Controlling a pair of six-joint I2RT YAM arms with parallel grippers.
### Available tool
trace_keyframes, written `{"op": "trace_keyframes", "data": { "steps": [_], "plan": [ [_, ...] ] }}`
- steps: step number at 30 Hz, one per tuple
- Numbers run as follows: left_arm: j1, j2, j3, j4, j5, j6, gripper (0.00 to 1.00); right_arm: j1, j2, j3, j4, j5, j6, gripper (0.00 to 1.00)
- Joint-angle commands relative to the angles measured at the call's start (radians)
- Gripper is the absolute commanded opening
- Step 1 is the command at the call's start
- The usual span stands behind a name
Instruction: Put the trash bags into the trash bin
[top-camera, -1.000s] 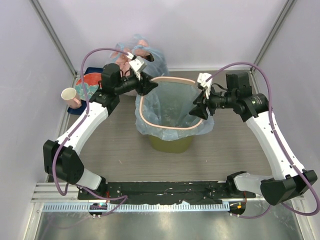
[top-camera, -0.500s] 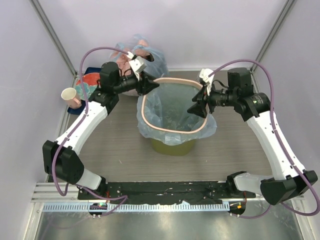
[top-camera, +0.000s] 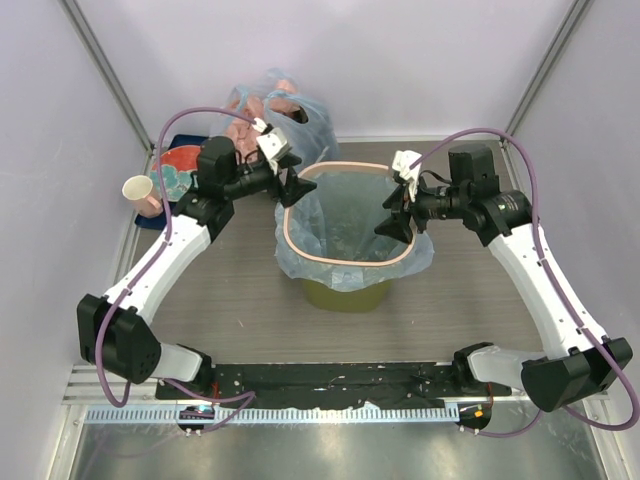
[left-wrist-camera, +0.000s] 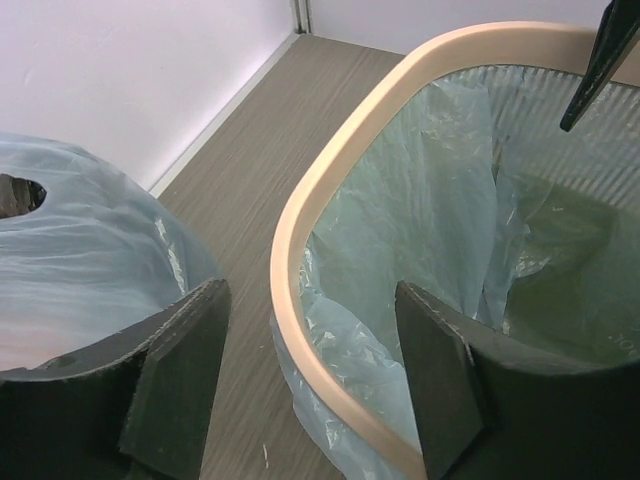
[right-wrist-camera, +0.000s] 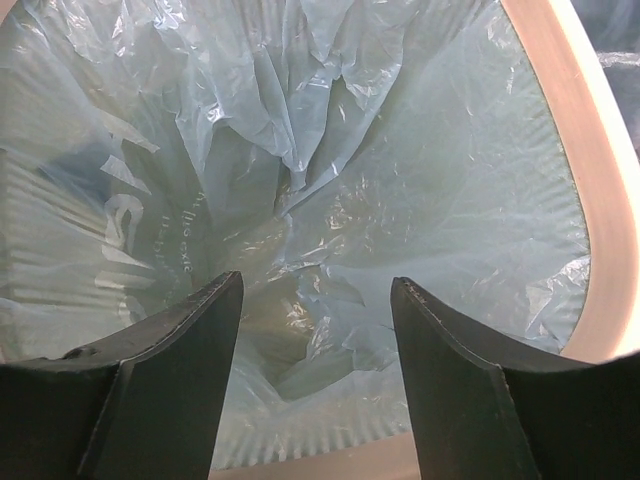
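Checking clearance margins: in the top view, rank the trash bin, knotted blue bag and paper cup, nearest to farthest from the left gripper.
1. trash bin, rim right at the left gripper.
2. knotted blue bag, just behind it.
3. paper cup, far left.

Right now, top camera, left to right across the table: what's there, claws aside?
Pinkish paper cup → red-and-teal flat object → olive-green perforated plastic bin, lined with a translucent light-blue bag.
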Motion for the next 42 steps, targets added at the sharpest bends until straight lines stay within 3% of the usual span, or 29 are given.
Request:
{"op": "trace_keyframes", "data": {
  "steps": [1,9,14,18,20,24,30,33,36,42],
  "plan": [
    [0.010,-0.019,0.060,0.017,0.020,-0.032,0.74,-0.006,-0.020,0.034,-0.048,-0.018,0.023,0.70],
    [0.024,-0.080,0.161,0.076,0.201,-0.214,0.75,-0.006,-0.077,0.120,0.116,-0.119,0.241,0.87],
    [0.020,-0.157,0.054,0.079,0.304,-0.288,0.76,-0.006,-0.129,0.013,0.114,-0.124,0.208,0.91],
    [0.004,-0.224,-0.125,0.039,0.278,-0.207,0.74,-0.006,-0.152,-0.096,0.143,-0.118,0.147,0.91],
    [0.000,-0.246,-0.185,-0.053,0.256,-0.078,0.71,-0.007,-0.152,-0.152,0.133,-0.087,0.111,0.91],
    [-0.005,-0.272,-0.233,-0.162,0.195,0.049,0.68,-0.006,-0.142,-0.208,0.107,-0.049,0.021,0.90],
    [-0.005,-0.284,-0.210,-0.232,0.135,0.094,0.65,-0.006,-0.120,-0.210,0.088,-0.023,-0.022,0.88],
    [-0.003,-0.296,-0.189,-0.226,0.143,0.080,0.69,-0.006,-0.103,-0.169,0.074,-0.053,-0.012,0.89],
    [-0.005,-0.294,-0.129,-0.210,0.158,0.014,0.73,-0.006,-0.102,-0.103,0.088,-0.092,0.075,0.90],
    [-0.005,-0.223,0.015,-0.128,0.198,-0.095,0.73,-0.006,-0.085,0.026,0.251,-0.103,0.307,0.89]
  ]
}}
